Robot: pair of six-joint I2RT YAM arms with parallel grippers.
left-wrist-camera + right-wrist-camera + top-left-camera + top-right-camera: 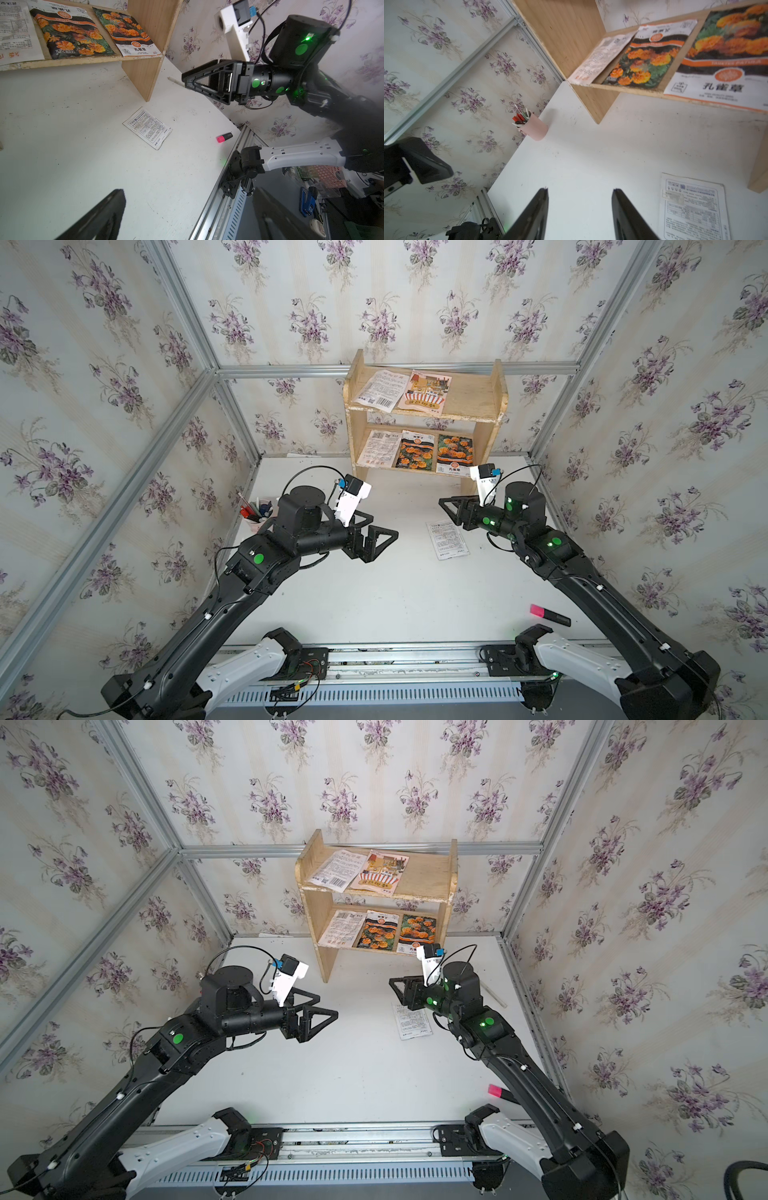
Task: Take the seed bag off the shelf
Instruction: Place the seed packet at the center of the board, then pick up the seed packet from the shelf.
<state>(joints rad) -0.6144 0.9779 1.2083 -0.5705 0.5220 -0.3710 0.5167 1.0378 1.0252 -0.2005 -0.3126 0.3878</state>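
The light wooden shelf (473, 398) (424, 873) stands at the back of the table. Two seed bags (424, 389) lie on its upper tier. Three lie on the lower tier, among them an orange-flower bag (455, 454) (131, 31) (724, 62) at the right. Another seed bag (446, 539) (412, 1021) (147, 127) (691, 207) lies flat on the table, white printed side up. High above the table my right gripper (442, 504) (392, 982) (580, 189) is open and empty. My left gripper (384, 526) (327, 1006) (188, 189) hangs wide open over mid-table, holding nothing.
A pink cup of pens (257, 514) (533, 127) stands by the left wall. A pink-capped highlighter (548, 614) (224, 137) lies near the front right. A thin white stick (175, 81) lies right of the shelf. A metal rail (395, 655) runs along the front edge.
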